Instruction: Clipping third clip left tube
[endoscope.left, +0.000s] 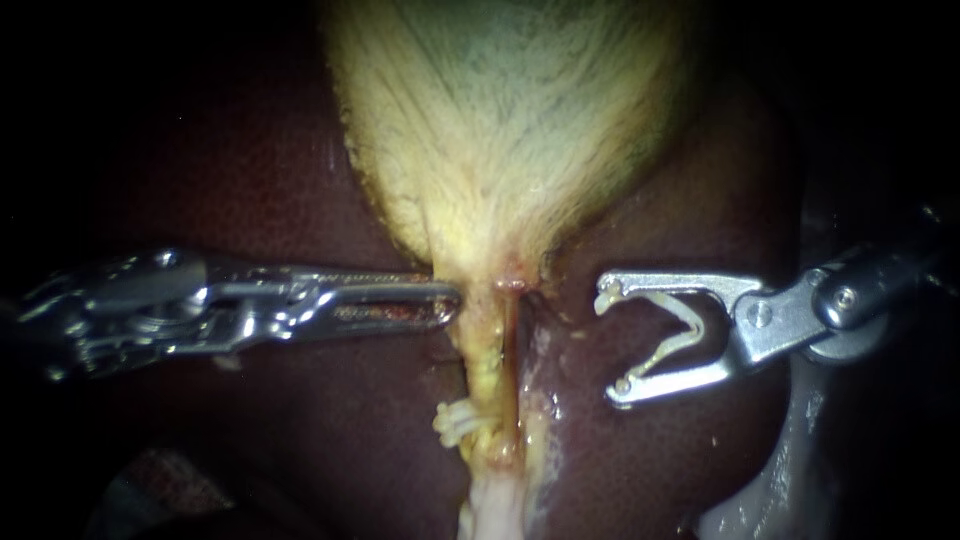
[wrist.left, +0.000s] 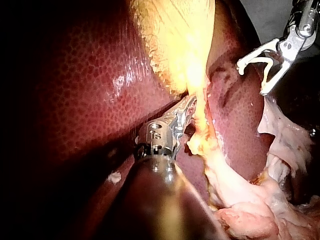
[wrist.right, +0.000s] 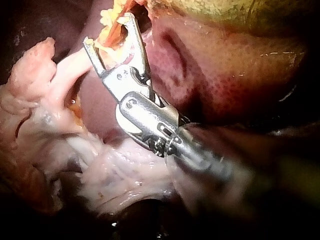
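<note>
The pale yellow gallbladder (endoscope.left: 500, 130) narrows downward into the left tube (endoscope.left: 488, 370), which lies on the dark red liver (endoscope.left: 300, 180). White clips (endoscope.left: 452, 422) sit low on that tube. My left instrument (endoscope.left: 445, 300) comes in level, its long jaws together on the gallbladder's neck; the left wrist view shows them (wrist.left: 189, 111) biting the yellow strand. Right of the tube, clear of it, my right instrument (endoscope.left: 610, 342) has its jaws spread wide, holding an open white clip (endoscope.left: 668, 335) between them. The same jaws appear in the wrist views (wrist.left: 251, 79) (wrist.right: 107, 30).
Loose pale fatty tissue (wrist.right: 100, 170) lies below the tube's lower end (endoscope.left: 495, 500). A grey surface (endoscope.left: 770, 480) shows beyond the liver's edge at lower right. A thin reddish tube (endoscope.left: 545, 400) runs close along the tube's right side.
</note>
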